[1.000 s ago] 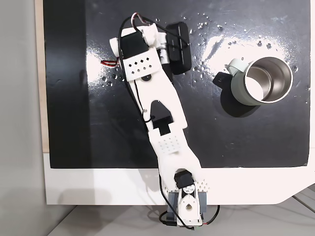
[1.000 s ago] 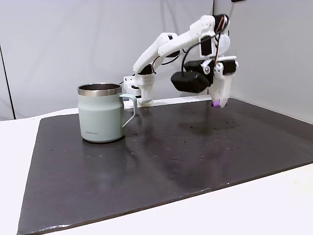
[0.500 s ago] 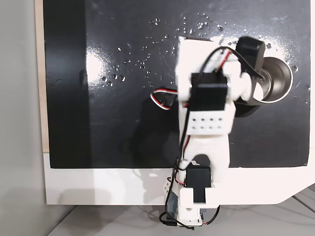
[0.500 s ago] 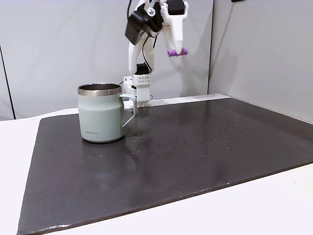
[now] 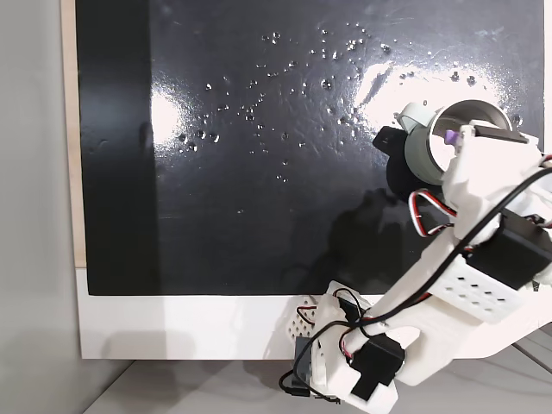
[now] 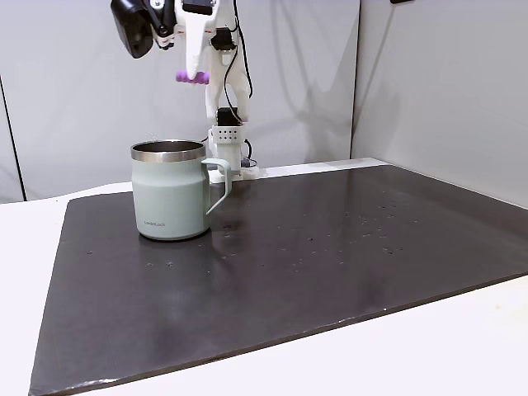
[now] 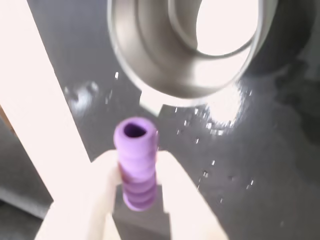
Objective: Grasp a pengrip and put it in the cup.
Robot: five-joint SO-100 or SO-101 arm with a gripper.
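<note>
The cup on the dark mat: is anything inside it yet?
Empty as far as shown. The wrist view shows the cup with bare steel inside, and the pengrip is pinched in the gripper above it.

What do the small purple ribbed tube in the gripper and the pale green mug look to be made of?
The small purple ribbed tube looks like soft matte rubber: hollow, ridged, no glare.

The pale green mug looks like steel: mirror-bright inside, with a matte, seemingly painted outside.

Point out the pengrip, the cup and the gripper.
pengrip (image 7: 136, 167): wrist view, on its ribbed side.
cup (image 6: 169, 202): a fixed view, on its pale outer wall.
gripper (image 6: 191, 77): a fixed view, between the fingertips holding the pengrip.
</note>
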